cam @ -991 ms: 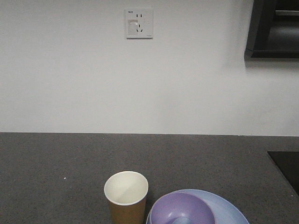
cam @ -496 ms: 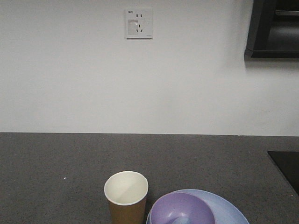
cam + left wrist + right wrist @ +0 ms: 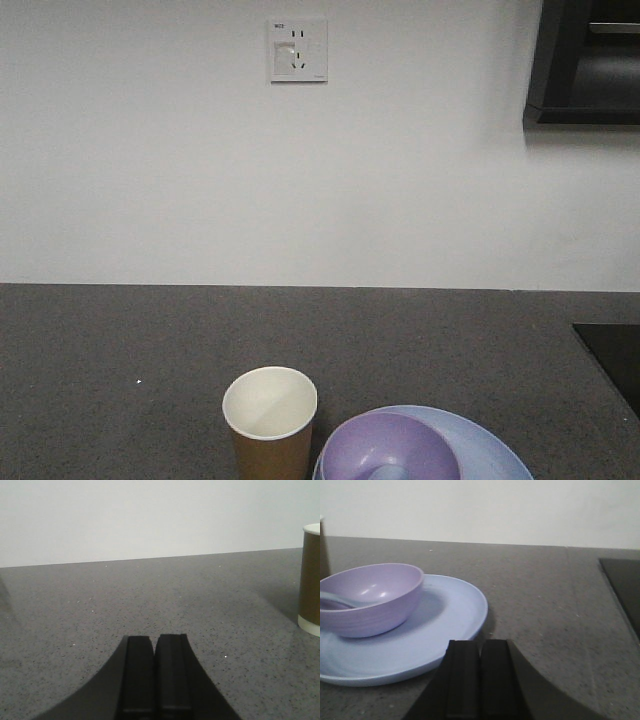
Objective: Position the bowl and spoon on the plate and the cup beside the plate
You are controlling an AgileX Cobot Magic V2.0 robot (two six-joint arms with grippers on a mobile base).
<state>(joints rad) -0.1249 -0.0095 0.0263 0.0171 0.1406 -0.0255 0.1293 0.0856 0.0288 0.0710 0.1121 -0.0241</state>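
Observation:
The lavender bowl [image 3: 390,448] [image 3: 370,597] sits on the pale blue plate [image 3: 495,450] [image 3: 450,615] at the counter's near edge. A pale blue spoon [image 3: 388,471] [image 3: 337,601] rests inside the bowl, mostly hidden by its wall. The tan paper cup [image 3: 270,420] [image 3: 311,577] stands upright just left of the plate. My left gripper [image 3: 154,639] is shut and empty, low over bare counter, well left of the cup. Shut and empty too, my right gripper [image 3: 480,642] hovers at the plate's near right rim.
The dark speckled counter [image 3: 120,350] runs back to a white wall with a socket [image 3: 297,50]. A black inset panel [image 3: 612,360] [image 3: 622,587] lies at the right. A dark cabinet [image 3: 585,60] hangs at the upper right.

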